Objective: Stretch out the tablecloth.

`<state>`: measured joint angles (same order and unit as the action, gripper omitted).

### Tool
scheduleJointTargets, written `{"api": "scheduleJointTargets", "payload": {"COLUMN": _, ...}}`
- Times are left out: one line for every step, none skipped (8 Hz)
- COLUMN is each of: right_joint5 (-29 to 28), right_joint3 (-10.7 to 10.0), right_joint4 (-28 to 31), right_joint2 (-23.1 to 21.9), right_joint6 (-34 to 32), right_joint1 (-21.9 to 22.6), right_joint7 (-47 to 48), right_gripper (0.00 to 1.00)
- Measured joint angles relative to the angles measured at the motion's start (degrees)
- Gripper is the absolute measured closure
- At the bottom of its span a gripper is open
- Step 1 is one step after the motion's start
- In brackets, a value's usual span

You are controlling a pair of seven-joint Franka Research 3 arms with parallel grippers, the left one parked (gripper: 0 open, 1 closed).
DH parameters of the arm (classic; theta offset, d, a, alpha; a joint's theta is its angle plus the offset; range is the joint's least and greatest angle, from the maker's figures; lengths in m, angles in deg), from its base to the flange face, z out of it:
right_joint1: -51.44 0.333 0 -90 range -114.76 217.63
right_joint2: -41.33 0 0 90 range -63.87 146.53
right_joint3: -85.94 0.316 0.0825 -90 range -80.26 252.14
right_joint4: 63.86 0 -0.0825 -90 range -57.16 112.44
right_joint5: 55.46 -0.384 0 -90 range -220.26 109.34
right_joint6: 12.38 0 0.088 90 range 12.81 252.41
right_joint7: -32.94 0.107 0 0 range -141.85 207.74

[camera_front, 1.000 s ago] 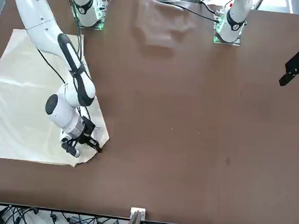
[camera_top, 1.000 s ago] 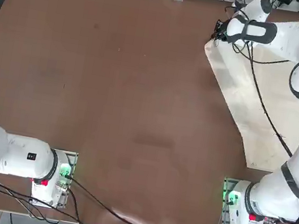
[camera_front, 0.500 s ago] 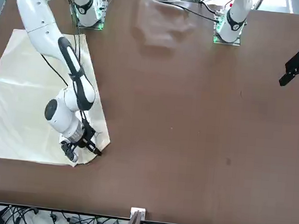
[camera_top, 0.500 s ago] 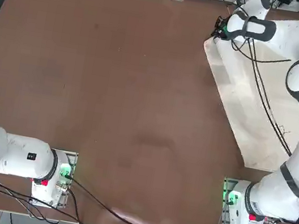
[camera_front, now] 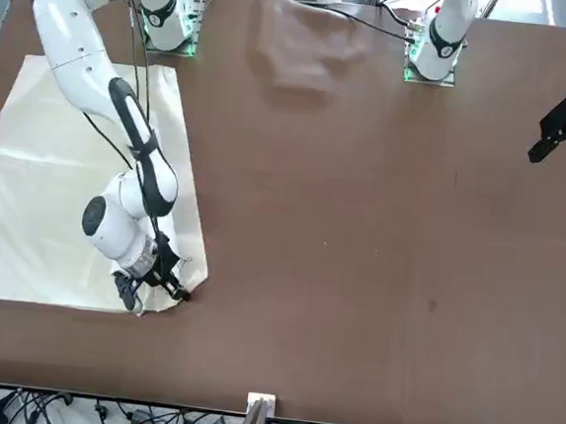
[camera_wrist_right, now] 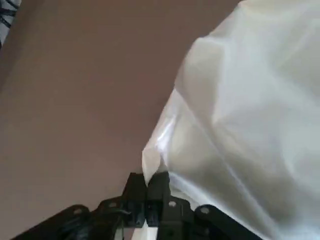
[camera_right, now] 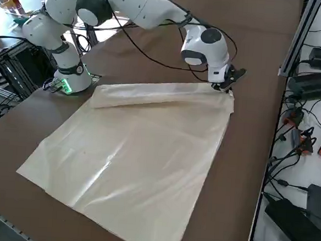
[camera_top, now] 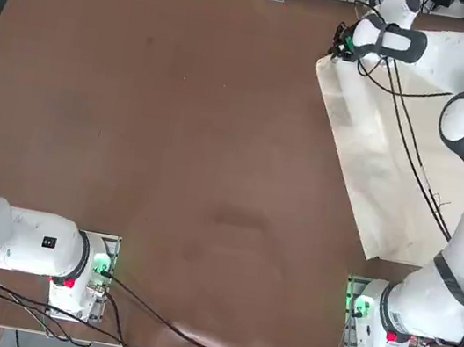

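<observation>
Only wrist view shows right hand pinching tablecloth corner.

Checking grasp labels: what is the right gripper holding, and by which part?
The right gripper is shut on the tablecloth, pinching its far corner.

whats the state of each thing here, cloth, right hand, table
cloth: lying mostly flat on the table, creased, one edge folded over, its far corner pinched by the hand
right hand: shut on the cloth corner, low at the table's far side
table: brown, cloth covers part of its right side
</observation>
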<state>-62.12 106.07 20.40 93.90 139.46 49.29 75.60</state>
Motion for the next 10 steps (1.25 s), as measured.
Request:
{"api": "scheduleJointTargets", "payload": {"right_joint5": -0.01, "right_joint3": 0.0, "right_joint4": -0.44, "right_joint2": 0.29, "right_joint6": -0.08, "right_joint1": 0.03, "right_joint7": 2.09, "right_gripper": 0.98}}
{"api": "scheduleJointTargets", "payload": {"right_joint5": -0.02, "right_joint3": 0.0, "right_joint4": -0.89, "right_joint2": 0.41, "right_joint6": -0.43, "right_joint1": 0.04, "right_joint7": 4.3, "right_gripper": 0.98}}
{"api": "scheduleJointTargets", "payload": {"right_joint5": -0.02, "right_joint3": 0.0, "right_joint4": -1.13, "right_joint2": 0.43, "right_joint6": -0.65, "right_joint1": 0.04, "right_joint7": 6.3, "right_gripper": 0.98}}
{"api": "scheduleJointTargets", "payload": {"right_joint5": -0.02, "right_joint3": 0.0, "right_joint4": -1.27, "right_joint2": 0.44, "right_joint6": -0.7, "right_joint1": 0.05, "right_joint7": 8.08, "right_gripper": 0.98}}
{"api": "scheduleJointTargets", "payload": {"right_joint5": -0.02, "right_joint3": 0.0, "right_joint4": -1.76, "right_joint2": 0.45, "right_joint6": -1.51, "right_joint1": 0.06, "right_joint7": 9.95, "right_gripper": 0.98}}
{"api": "scheduleJointTargets", "payload": {"right_joint5": -0.03, "right_joint3": 0.0, "right_joint4": -2.81, "right_joint2": 0.49, "right_joint6": -3.38, "right_joint1": 0.07, "right_joint7": 12.13, "right_gripper": 0.98}}
{"api": "scheduleJointTargets", "payload": {"right_joint5": -0.04, "right_joint3": 0.0, "right_joint4": -4.24, "right_joint2": 0.53, "right_joint6": -5.34, "right_joint1": 0.07, "right_joint7": 14.54, "right_gripper": 0.98}}
{"api": "scheduleJointTargets", "payload": {"right_joint5": -0.04, "right_joint3": -0.03, "right_joint4": -5.74, "right_joint2": 0.81, "right_joint6": -6.7, "right_joint1": 0.06, "right_joint7": 16.67, "right_gripper": 0.98}}
{"api": "scheduleJointTargets", "payload": {"right_joint5": -0.04, "right_joint3": -0.04, "right_joint4": -7.12, "right_joint2": 1.44, "right_joint6": -7.25, "right_joint1": 0.08, "right_joint7": 18.39, "right_gripper": 0.98}}
{"api": "scheduleJointTargets", "payload": {"right_joint5": -0.04, "right_joint3": -0.04, "right_joint4": -8.21, "right_joint2": 2.3, "right_joint6": -7.31, "right_joint1": 0.18, "right_joint7": 19.77, "right_gripper": 0.98}}
